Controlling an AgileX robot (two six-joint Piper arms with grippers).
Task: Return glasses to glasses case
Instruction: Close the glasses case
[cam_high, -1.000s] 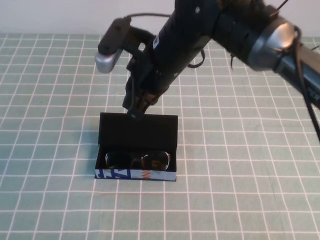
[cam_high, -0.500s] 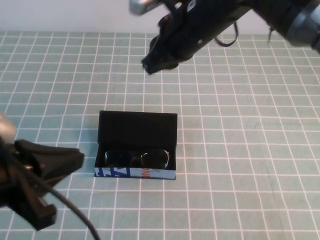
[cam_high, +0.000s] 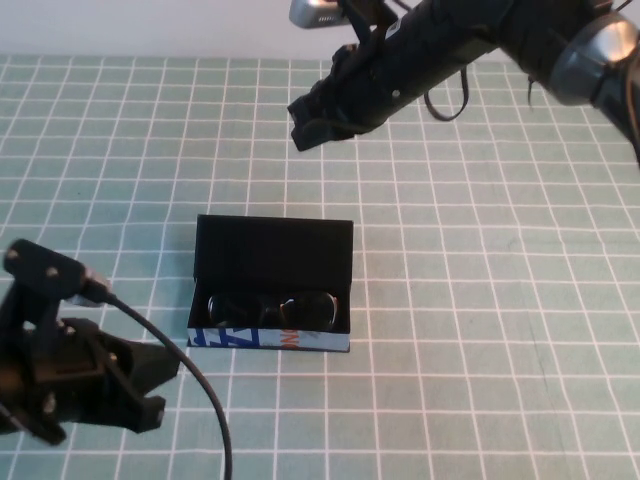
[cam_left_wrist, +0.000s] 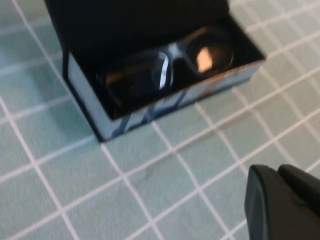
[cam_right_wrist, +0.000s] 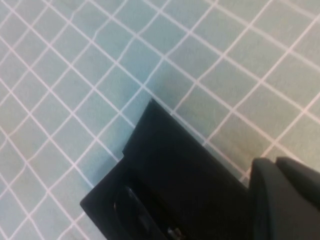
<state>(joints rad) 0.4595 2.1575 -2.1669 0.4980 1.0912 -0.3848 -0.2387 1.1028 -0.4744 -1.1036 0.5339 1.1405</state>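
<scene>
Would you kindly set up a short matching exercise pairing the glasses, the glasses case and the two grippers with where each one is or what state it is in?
Column 1:
1. glasses
2. glasses case
3. left gripper
4. right gripper

Column 2:
A. raised above the table beyond the case, fingers shut, holding nothing
B. lid standing open
C. low at the table's near left, beside the case
D. lying inside the box

Pairs: 1-D, 2-B, 3-C, 4-A
</scene>
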